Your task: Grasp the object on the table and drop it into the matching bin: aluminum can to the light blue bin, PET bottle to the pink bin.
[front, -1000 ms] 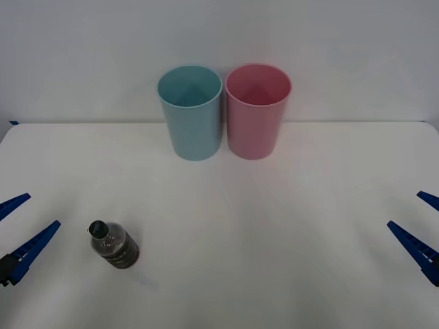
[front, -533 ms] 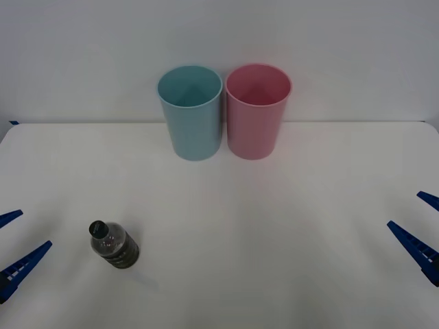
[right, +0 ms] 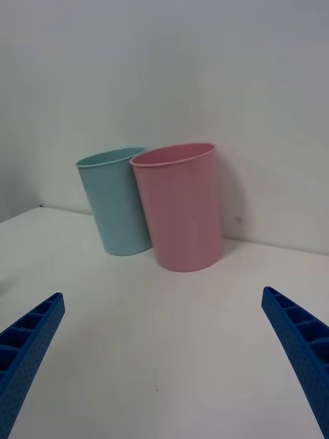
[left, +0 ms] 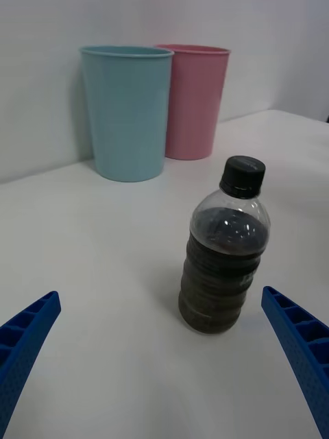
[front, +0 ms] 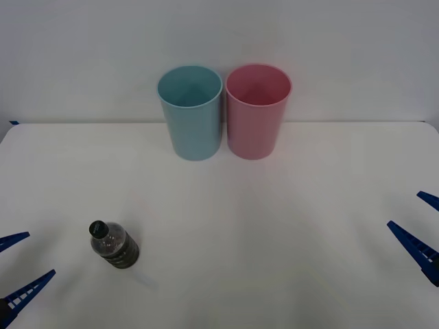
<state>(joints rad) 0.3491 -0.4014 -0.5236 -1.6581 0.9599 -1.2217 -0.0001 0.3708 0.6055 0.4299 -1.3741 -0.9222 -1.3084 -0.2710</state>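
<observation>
Nothing is done yet: the bottle (front: pixel 114 245) stands upright on the near left of the table (front: pixel 274 226), ungrasped, with the left hand (front: pixel 15 271) spread beside it, the right hand (front: pixel 420 226) spread at the right edge, and the pink bin (front: pixel 258 113) far off.

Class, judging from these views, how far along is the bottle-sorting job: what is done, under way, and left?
Done: nothing; the small clear plastic bottle with a black cap stands upright on the white table. Under way: the open left end effector faces it, not touching. The open right end effector waits at the table's right edge. Left: grasp, carry, and drop into the tall pink plastic bin, beside the light blue bin.
</observation>
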